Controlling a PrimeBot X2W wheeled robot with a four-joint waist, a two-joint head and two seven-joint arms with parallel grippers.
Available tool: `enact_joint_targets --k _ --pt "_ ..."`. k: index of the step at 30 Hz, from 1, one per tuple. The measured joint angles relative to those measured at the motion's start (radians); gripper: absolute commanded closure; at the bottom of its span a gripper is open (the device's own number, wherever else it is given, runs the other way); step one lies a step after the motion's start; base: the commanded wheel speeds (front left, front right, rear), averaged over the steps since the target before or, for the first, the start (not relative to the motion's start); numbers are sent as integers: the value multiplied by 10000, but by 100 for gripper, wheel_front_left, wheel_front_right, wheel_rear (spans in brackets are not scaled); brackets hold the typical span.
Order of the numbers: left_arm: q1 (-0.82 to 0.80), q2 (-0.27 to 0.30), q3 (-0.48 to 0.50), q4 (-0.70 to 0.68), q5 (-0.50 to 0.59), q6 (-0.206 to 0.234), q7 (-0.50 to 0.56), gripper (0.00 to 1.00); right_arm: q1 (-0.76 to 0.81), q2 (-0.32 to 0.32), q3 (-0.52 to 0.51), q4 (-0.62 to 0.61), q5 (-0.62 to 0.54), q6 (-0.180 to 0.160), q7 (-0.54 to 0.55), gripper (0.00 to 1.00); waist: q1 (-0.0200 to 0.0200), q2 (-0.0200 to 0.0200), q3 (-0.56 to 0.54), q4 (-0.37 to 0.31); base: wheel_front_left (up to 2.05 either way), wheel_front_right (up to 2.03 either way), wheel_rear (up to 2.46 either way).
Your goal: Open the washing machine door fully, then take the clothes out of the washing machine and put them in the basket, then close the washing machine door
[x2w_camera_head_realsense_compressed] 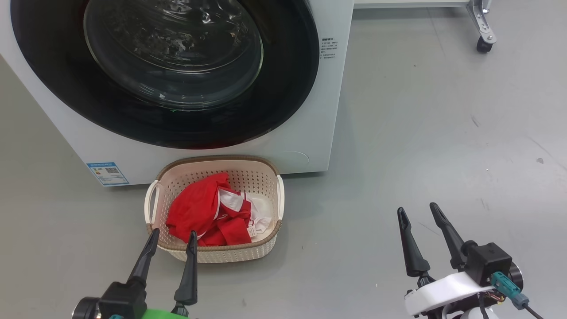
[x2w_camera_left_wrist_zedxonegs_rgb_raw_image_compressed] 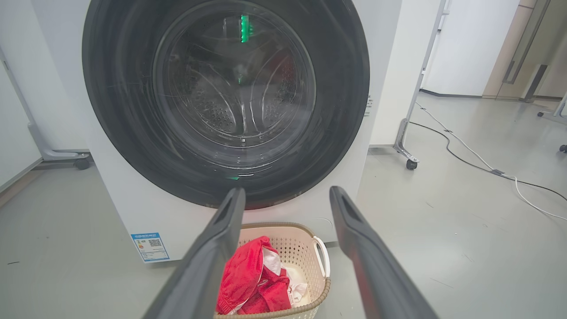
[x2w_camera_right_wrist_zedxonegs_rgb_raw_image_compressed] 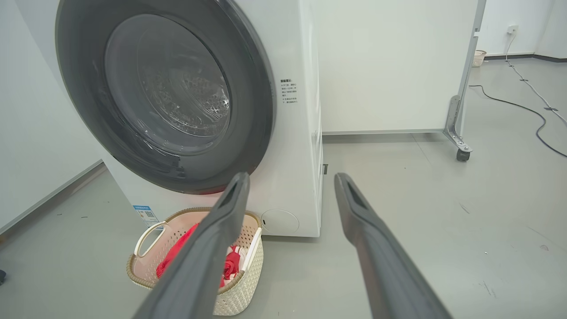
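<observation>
washing machine point(x2w_camera_head_realsense_compressed: 310, 133): white, small blue label
door point(x2w_camera_head_realsense_compressed: 288, 88): glossy black rim
basket point(x2w_camera_head_realsense_compressed: 266, 177): cream, diamond-perforated, brown rim
clothes point(x2w_camera_head_realsense_compressed: 199, 208): red, white parts

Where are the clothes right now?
The clothes are in the basket, which sits on the floor before the washing machine, below its door. In the head view that is lower left of centre, just beyond the left gripper.
</observation>
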Motion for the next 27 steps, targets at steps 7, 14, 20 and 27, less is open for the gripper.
enact_joint_targets --k 7,14,20,27 --pt "7 2 -10 -100 0 8 10 0 145 12 2 -92 0 -2 0 0 0 0 16 -1 0 0 0" --pt "12 -17 -35 -56 0 6 54 100 152 23 15 -54 0 -2 10 100 0 0 22 -9 0 0 0" --pt "66 -73 -105 332 -69 -6 56 100 388 44 42 297 81 0 12 100 0 0 23 -10 0 0 0" --pt "269 -79 -180 217 -765 -98 54 100 473 56 44 173 752 50 12 100 0 0 -24 14 0 0 0"
